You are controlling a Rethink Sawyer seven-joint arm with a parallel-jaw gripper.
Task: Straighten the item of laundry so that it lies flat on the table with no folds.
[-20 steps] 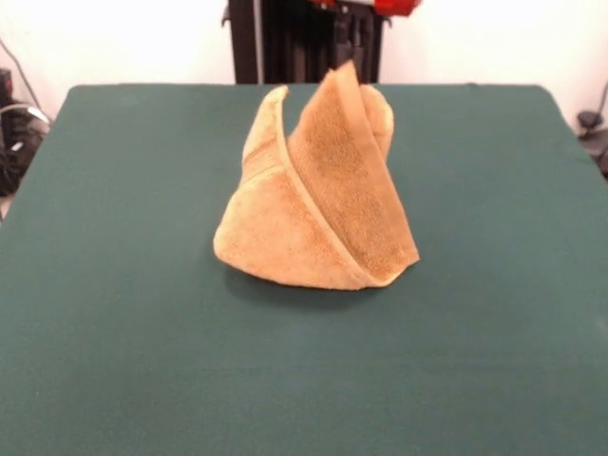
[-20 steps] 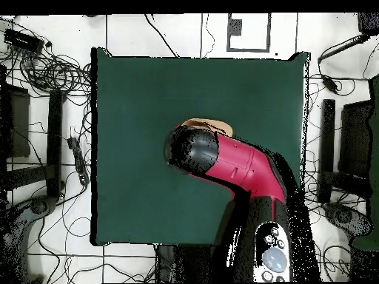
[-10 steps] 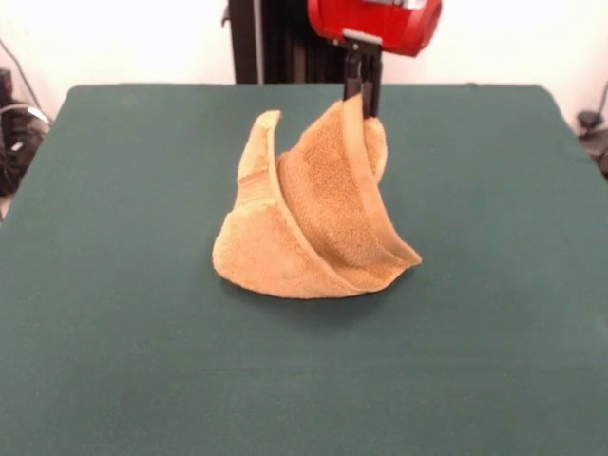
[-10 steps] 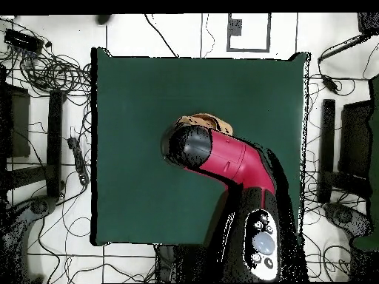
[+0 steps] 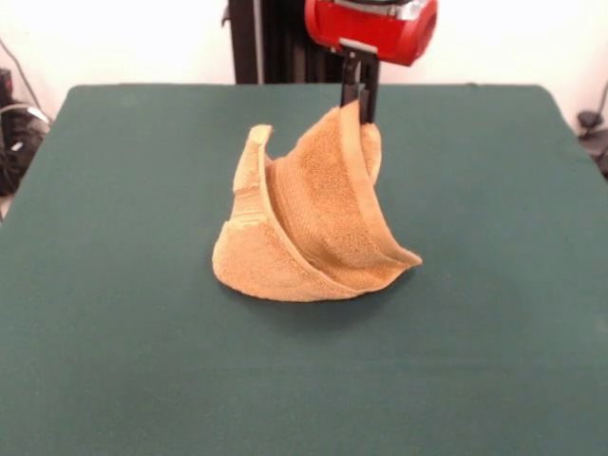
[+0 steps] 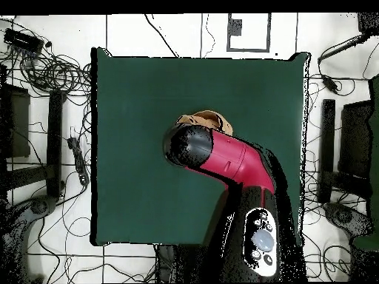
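The golden-tan towel stands up in a folded peak near the middle of the dark green table. Its lower part rests on the cloth top, and its top corner is pinched and held up. My gripper comes down from the red arm head and is shut on that top corner. In the overhead view only a small part of the towel shows beyond the red and black arm, which hides the gripper.
The robot's black pedestal stands behind the table's far edge. Cables and stands lie on the floor around the table. A white sheet lies on the floor beyond the table's top edge in the overhead view.
The arm has come down with the towel's corner held. The towel's peak has dropped and the cloth has slumped and bowed, with its side fold leaning outward.
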